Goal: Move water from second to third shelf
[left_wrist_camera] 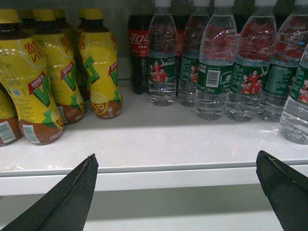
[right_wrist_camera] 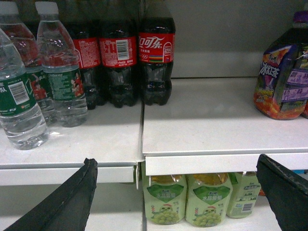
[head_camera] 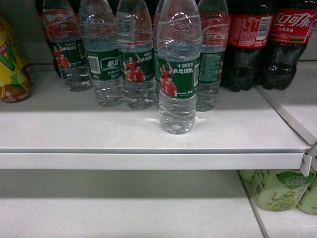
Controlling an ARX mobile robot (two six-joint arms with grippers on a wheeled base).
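The upper shelf carries a row of water bottles, cola bottles to their right and yellow drink bottles to their left; the shelf below shows bare white space in the head view. One water bottle stands upright, forward of the row, near the shelf lip and apart from its neighbours: judged the easiest pick. Neither arm appears in the head view. Left gripper and right gripper both hang before the shelf edge, fingers spread wide, holding nothing. Advised: straddle the forward bottle at its label, close squarely, draw straight out to spare the row behind.
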